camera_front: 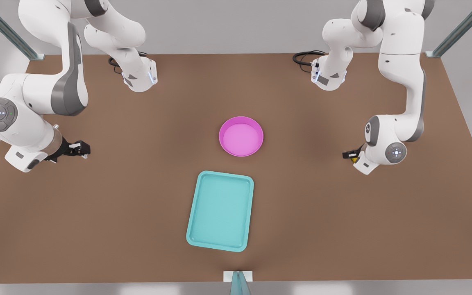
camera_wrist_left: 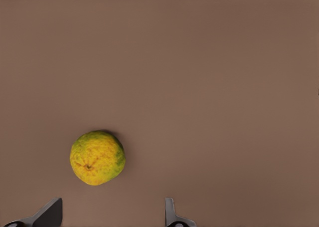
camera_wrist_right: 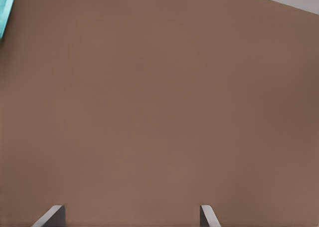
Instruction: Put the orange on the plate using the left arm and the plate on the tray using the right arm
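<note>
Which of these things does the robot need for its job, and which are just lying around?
For the job: orange, plate, tray, left gripper open beside the orange, right gripper open, waiting at the front view's left.
Just there: black cables by the arm bases, brown table.

The left wrist view looks straight down on the brown bench (camera_wrist_left: 199,77). The orange (camera_wrist_left: 97,158) lies on it, yellow-orange with dull green mottling along one side and a small dark stem scar facing the camera; a thin shadow hugs one side of it. The left tool (camera_wrist_left: 112,214) hovers above the bench with its two dark fingertips (camera_wrist_left: 49,213) spread well apart. The orange sits just beyond the fingertips, nearer one than the other, touching neither.
</note>
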You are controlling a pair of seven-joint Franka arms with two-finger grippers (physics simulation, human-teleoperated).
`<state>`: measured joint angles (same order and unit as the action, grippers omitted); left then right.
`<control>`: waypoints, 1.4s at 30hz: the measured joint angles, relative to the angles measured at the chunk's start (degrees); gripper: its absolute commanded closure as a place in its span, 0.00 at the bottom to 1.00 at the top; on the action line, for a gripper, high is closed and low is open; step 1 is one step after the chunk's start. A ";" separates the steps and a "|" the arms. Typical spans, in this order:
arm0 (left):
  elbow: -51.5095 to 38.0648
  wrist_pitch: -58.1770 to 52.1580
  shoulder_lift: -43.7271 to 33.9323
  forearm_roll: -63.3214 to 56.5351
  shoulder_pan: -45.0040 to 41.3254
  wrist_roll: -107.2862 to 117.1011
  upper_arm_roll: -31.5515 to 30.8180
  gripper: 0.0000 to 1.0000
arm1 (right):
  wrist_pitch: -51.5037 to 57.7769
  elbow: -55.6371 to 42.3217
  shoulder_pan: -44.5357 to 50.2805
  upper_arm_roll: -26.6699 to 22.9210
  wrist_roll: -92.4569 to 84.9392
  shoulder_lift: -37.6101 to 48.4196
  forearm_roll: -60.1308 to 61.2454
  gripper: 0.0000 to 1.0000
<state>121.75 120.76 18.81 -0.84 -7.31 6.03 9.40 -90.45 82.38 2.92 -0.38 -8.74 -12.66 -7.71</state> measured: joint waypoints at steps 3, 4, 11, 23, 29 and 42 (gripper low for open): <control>1.63 4.61 0.85 0.05 0.74 -2.15 0.08 0.00 | -0.11 0.00 -0.02 -0.03 -0.18 -0.20 0.25 0.00; 2.39 5.99 0.97 0.18 0.81 -2.79 0.08 0.00 | -0.14 0.00 -0.02 -0.04 -0.23 -0.26 0.30 0.00; 4.23 12.03 2.32 0.72 2.60 -6.68 0.09 0.00 | -0.30 0.00 -0.03 0.00 -0.53 -0.41 0.44 0.00; 6.40 15.42 4.32 0.61 4.31 -10.85 0.09 0.00 | -0.38 -0.01 0.07 -0.04 -0.84 -0.76 0.87 0.00; 6.93 15.56 4.63 0.60 4.31 -12.07 0.09 0.00 | -0.43 -0.05 0.07 0.03 -0.93 -0.77 0.90 0.00; 6.79 15.83 4.81 0.31 4.28 -13.15 0.05 0.31 | -0.45 -0.05 0.06 -0.05 -1.02 -0.82 1.36 0.00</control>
<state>128.54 136.59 23.62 -0.53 -3.03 -7.11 9.44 -90.90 82.33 2.97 -0.43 -9.76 -13.48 -6.35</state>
